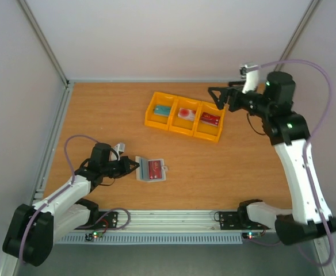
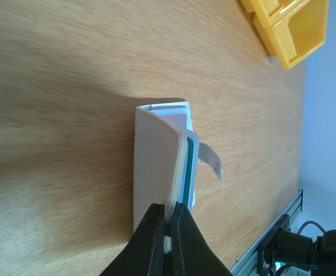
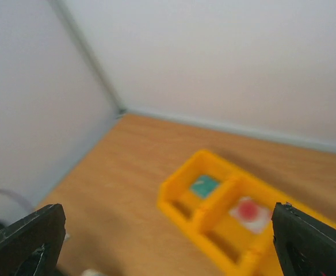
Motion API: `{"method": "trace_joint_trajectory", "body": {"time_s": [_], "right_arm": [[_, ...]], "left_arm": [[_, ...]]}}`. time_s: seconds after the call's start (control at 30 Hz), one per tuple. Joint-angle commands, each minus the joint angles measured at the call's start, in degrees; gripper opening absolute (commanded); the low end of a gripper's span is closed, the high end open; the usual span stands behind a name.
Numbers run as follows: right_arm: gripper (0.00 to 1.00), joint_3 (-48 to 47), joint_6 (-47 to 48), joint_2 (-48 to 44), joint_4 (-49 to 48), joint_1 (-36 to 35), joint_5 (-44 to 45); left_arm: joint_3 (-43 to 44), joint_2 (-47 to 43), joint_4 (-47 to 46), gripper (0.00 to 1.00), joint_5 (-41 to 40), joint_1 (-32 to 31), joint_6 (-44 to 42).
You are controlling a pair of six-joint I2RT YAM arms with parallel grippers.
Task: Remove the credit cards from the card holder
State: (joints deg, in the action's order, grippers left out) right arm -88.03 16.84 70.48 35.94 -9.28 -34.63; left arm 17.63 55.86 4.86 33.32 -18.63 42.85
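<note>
The card holder (image 1: 151, 170) lies open on the table in front of the left arm, with a dark red credit card (image 1: 155, 168) showing inside it. My left gripper (image 1: 134, 165) is shut on the holder's left edge. In the left wrist view the fingers pinch the rim of the cream flap (image 2: 155, 167), a teal edge (image 2: 188, 172) runs beside it, and the strap tab (image 2: 212, 160) sticks out to the right. My right gripper (image 1: 216, 96) hangs open and holds nothing, above the right end of the yellow tray (image 1: 153, 111).
The yellow tray (image 3: 176, 198) holds a teal card (image 1: 163, 110), a red-and-white card (image 1: 185, 114) and a dark red card (image 1: 210, 119), one in each compartment. An aluminium rail (image 1: 174, 217) runs along the table's near edge. White walls close in the table.
</note>
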Motion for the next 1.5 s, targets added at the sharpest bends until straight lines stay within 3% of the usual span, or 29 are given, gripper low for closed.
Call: {"method": "trace_joint_trajectory", "body": {"time_s": [0.0, 0.07, 0.17, 0.3, 0.37, 0.5, 0.57, 0.73, 0.87, 1.0, 1.17, 1.47], "right_arm": [[0.98, 2.4, 9.9, -7.8, 6.0, -0.7, 30.1], [0.98, 5.3, 10.8, -9.2, 1.8, -0.7, 32.0], [0.98, 8.6, 0.8, -10.9, -4.1, -0.6, 36.1], [0.99, 9.2, -0.5, -9.7, -2.7, -0.6, 18.5], [0.92, 9.9, -2.4, -8.2, 3.0, -2.4, 19.3], [0.89, 18.1, -1.8, -7.3, 6.9, -19.5, 42.9], [0.87, 20.3, -5.2, -3.4, 10.6, -26.7, 48.6], [0.8, 25.2, -10.9, 7.9, 9.0, -38.7, 40.8], [0.97, 24.7, -9.4, 16.0, 3.7, -46.8, 35.5], [0.97, 24.3, -8.8, 23.1, -1.7, -48.6, 32.8], [0.78, 23.1, -8.6, 28.8, -4.0, -48.6, 36.2], [0.66, 22.3, -6.1, 33.1, -5.9, -48.6, 42.5]], "left_arm": [[1.0, 0.5, 1.0, 0.0, 0.8, 1.5, -0.5], [1.6, 1.4, 1.6, 0.0, 2.2, 2.3, -1.2], [2.2, 2.7, 1.9, 0.0, 3.7, 3.5, -2.5], [1.7, 3.2, 0.3, 0.0, 4.4, 3.6, -2.9], [1.5, 3.0, 0.0, 0.0, 4.4, 3.6, -2.8], [1.5, 3.5, -0.3, 0.0, 4.5, 3.7, -2.8], [1.5, 3.7, -0.5, 0.0, 4.6, 3.7, -2.8], [1.4, 3.8, -0.6, 0.0, 4.6, 3.7, -2.8], [1.1, 3.9, -1.3, 0.0, 4.7, 3.7, -2.6], [1.0, 3.8, -1.3, 0.0, 4.6, 3.8, -2.4], [1.0, 3.6, -1.1, 0.0, 4.4, 3.7, -2.3], [1.0, 3.9, -1.5, 0.0, 4.4, 3.7, -2.2]]}}
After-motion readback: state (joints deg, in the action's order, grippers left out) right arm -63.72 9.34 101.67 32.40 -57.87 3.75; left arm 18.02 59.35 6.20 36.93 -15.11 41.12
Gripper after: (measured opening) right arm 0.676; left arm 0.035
